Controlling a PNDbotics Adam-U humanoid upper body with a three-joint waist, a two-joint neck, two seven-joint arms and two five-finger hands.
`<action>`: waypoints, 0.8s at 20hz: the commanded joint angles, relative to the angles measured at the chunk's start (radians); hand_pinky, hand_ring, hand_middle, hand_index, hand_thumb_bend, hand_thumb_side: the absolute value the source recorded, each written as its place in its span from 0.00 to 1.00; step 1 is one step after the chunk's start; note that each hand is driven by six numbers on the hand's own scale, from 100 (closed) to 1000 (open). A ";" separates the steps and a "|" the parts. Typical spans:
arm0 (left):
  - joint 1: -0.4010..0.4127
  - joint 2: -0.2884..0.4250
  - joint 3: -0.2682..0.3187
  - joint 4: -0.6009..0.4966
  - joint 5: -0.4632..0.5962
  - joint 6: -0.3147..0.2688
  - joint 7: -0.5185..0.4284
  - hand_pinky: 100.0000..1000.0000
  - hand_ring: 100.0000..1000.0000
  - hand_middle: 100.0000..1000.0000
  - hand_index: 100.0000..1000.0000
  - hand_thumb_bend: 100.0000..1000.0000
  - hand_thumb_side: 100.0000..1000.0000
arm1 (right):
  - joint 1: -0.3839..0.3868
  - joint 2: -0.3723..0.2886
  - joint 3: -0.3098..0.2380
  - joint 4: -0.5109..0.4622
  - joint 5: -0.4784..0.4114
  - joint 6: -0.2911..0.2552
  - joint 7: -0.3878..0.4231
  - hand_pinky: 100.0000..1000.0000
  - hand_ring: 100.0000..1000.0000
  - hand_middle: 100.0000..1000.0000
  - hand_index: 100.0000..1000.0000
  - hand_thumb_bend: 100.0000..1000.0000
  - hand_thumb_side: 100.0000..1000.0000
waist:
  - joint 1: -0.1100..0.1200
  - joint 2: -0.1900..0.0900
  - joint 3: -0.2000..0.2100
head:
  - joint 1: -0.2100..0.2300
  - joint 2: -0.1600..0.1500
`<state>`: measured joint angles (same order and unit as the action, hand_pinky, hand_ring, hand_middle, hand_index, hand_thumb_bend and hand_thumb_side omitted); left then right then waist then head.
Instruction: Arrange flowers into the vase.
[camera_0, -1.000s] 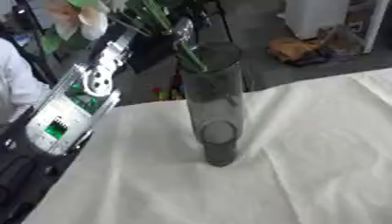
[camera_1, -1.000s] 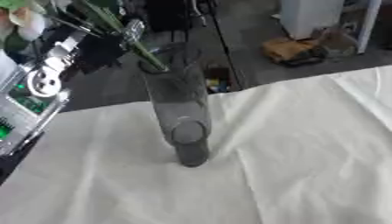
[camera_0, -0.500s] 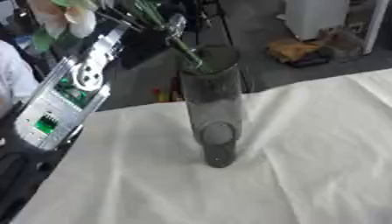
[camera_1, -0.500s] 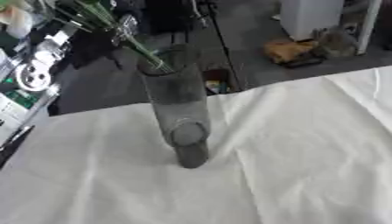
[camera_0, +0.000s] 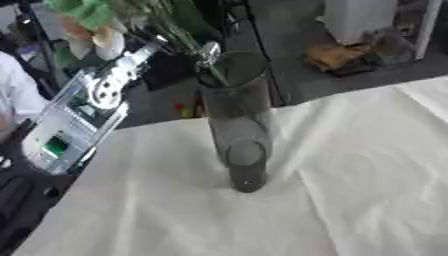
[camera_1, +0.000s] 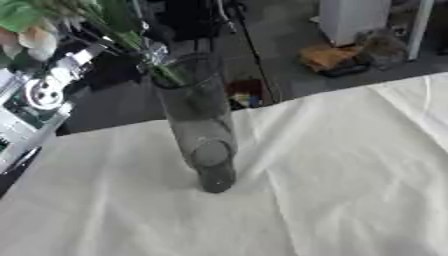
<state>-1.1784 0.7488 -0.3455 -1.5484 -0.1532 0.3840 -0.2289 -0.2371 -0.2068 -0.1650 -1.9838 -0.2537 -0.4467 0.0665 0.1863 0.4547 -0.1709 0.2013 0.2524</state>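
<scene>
The step in hand is insertion; the flowers (camera_0: 96, 30) are being fed stem-first into the vase (camera_0: 238, 131), and the task is not yet complete.

Position of the parts:
- The vase stands upright on the white cloth (camera_0: 350, 190) that covers the tabletop, near the far edge; its walls are clear and dark-tinted, and its mouth faces up.
- The green stems (camera_1: 166, 74) cross the rim on the left side and their lower ends sit just inside the mouth; they do not reach the base.
- The pale blooms and green leaves hang well above and to the left of the vase, tilted away from it.

Your left arm (camera_0: 83, 120) enters from the left and rises toward the bunch; the left robot hand (camera_0: 179, 42) is up among the stems at the top of the view; its silver fingers show at the stems, just above the vase rim. The right robot hand shows in neither view.

The next move likely calls for this: bring the bunch more upright over the mouth; lower it so the stems slide down the inside wall toward the base; avoid a sideways push on the rim, since a tall narrow vase may tip; release only once the stems rest inside.
</scene>
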 joint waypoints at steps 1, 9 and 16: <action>-0.030 0.027 -0.002 0.017 0.014 -0.005 -0.051 0.43 1.00 0.74 0.88 0.00 0.80 | -0.005 -0.012 0.004 -0.016 0.008 0.004 0.000 0.85 0.86 0.49 0.93 0.00 0.85 | -0.007 -0.022 0.001 | 0.000 -0.009; -0.050 0.036 0.010 0.031 -0.012 -0.025 -0.187 0.62 1.00 0.88 1.00 0.00 0.77 | -0.005 -0.011 0.008 -0.016 0.009 0.012 0.002 0.85 0.86 0.48 0.93 0.00 0.84 | -0.003 -0.023 0.008 | 0.001 -0.002; -0.060 0.040 0.047 0.021 -0.037 -0.076 -0.299 0.71 1.00 0.98 1.00 0.07 0.91 | -0.002 -0.009 0.009 -0.016 0.011 0.019 0.002 0.85 0.86 0.48 0.93 0.00 0.84 | -0.006 -0.027 0.011 | 0.008 0.000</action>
<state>-1.2154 0.7489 -0.3220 -1.5139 -0.1815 0.3157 -0.5094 -0.2367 -0.2068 -0.1588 -1.9838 -0.2464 -0.4307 0.0686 0.1891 0.4549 -0.1617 0.2050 0.2532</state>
